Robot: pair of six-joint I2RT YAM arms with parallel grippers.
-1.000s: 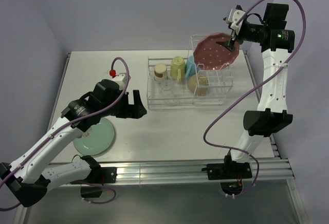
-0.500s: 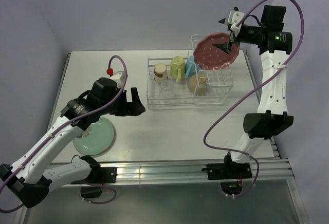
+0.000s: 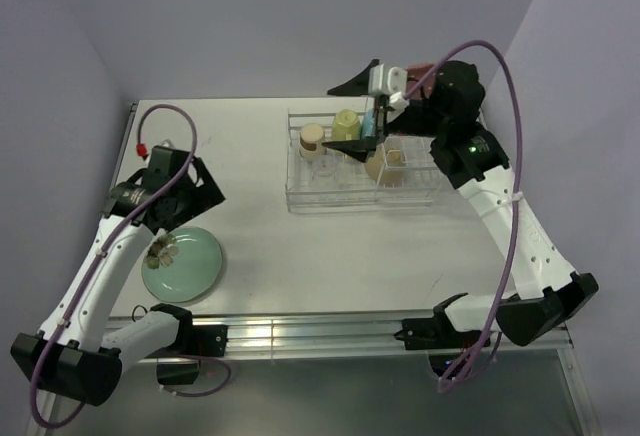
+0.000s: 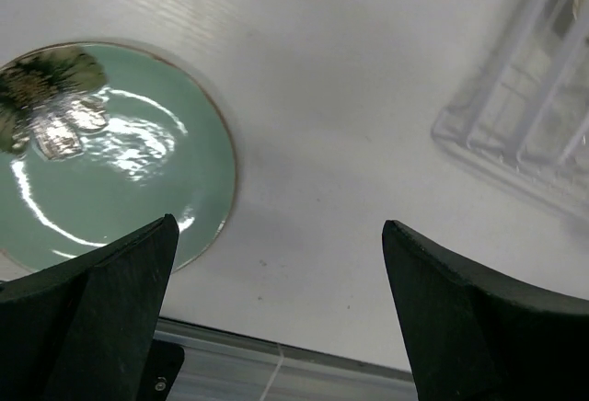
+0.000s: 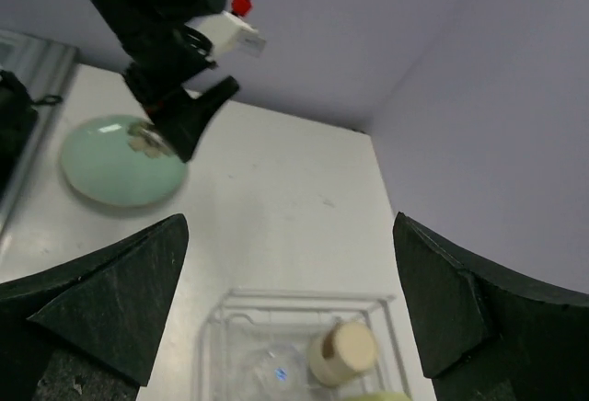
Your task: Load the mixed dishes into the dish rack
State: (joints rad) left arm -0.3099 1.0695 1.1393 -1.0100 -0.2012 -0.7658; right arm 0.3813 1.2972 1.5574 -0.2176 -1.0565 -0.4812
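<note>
One mint-green plate [image 4: 110, 162] (floral mark [image 4: 51, 74], perhaps) below spread left fingers [image 4: 92, 327], untouched.

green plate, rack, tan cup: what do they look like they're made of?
Mint-green plate: probably glazed ceramic; glossy, with sharp light reflections and a thin darker rim.
Dish rack: looks like clear or white plastic, with a translucent ribbed corner; coated wire not ruled out.
Tan cup: matte tan; too small to tell the material.

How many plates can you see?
2: the mint-green plate lies on the table beside the left arm, outside the dish rack. Another plate, a pink one, is mostly hidden behind the right arm, which reaches over the rack.
</note>
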